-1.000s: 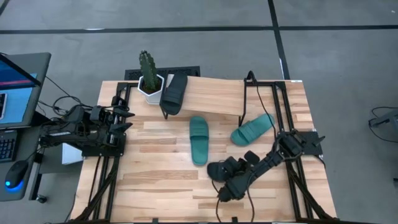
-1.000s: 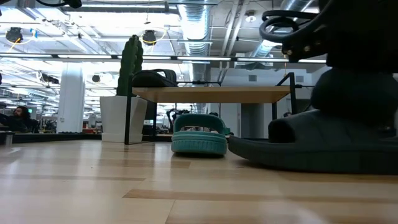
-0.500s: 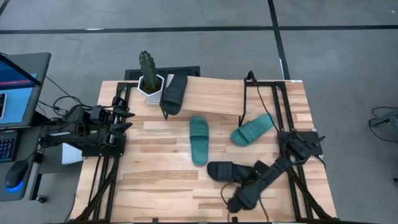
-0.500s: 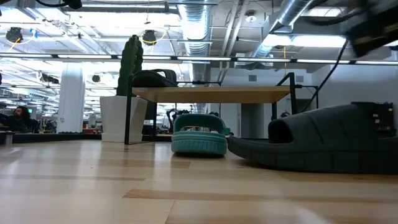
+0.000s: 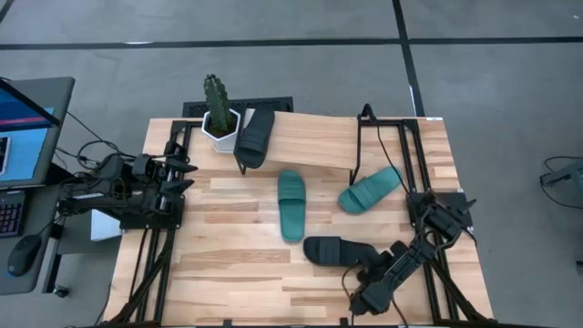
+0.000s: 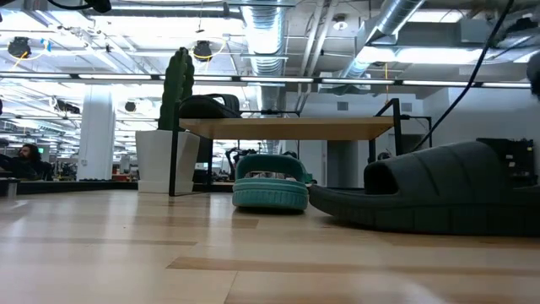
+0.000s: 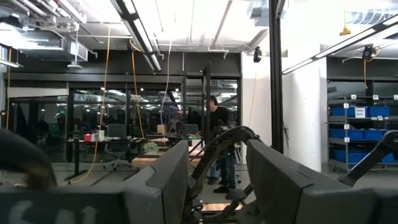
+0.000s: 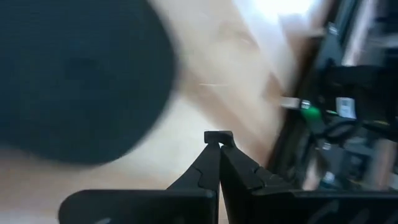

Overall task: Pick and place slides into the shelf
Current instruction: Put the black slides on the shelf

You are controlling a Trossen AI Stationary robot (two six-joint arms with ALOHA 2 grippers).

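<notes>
One black slide on the shelf, three slides waited on the table.

My right gripper [image 5: 364,302], closed and empty, was at the lower right beside a black slide [image 5: 339,250]; my left gripper [image 5: 185,175] rested open at the left, and the shelf [image 5: 314,138] was in the upper middle.

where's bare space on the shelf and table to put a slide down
The tilted light-wood shelf is bare right of the black rubber slide at its left end. The wood-plank tabletop is free at front left. Crowded: mid-table, where two teal slides and another black slide lie.
</notes>
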